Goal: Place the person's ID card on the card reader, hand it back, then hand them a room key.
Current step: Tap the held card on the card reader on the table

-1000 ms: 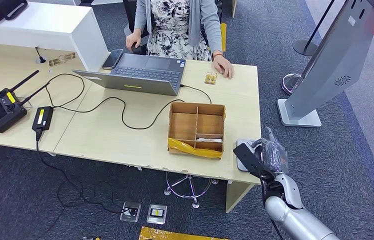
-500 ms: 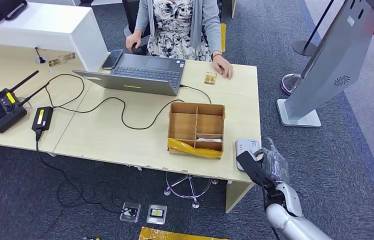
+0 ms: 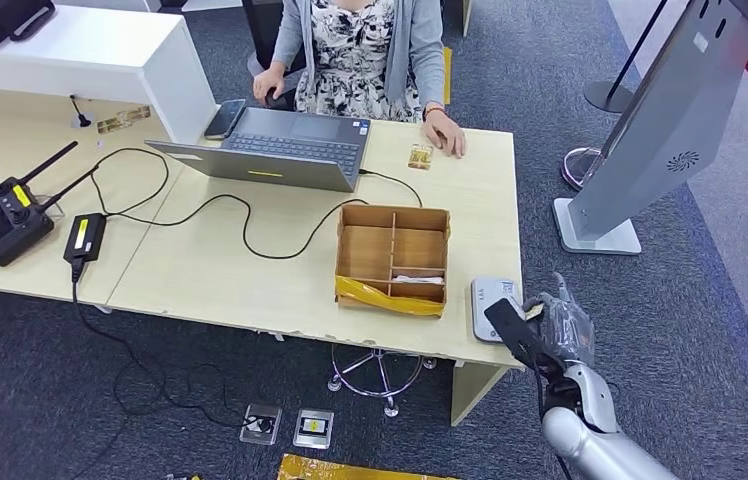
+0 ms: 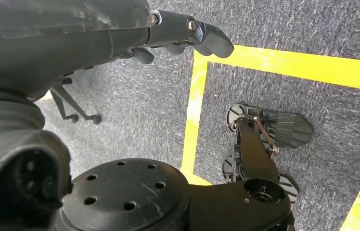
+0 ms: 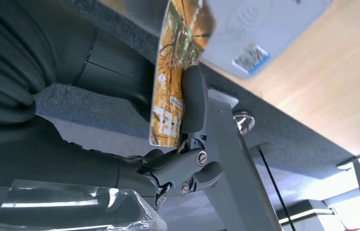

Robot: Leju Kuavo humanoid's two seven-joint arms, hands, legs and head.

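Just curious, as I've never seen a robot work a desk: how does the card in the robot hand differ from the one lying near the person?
The held card is pinched by the right robot hand off the table's corner near the card reader; the other card lies flat on the table beside the person's hand. Both look yellowish-brown.

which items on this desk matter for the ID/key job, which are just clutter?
Job:
right hand holding a card
card reader
divided wooden box, something white in one compartment
small card by the person's hand

Clutter:
laptop
radio controller
power brick
phone
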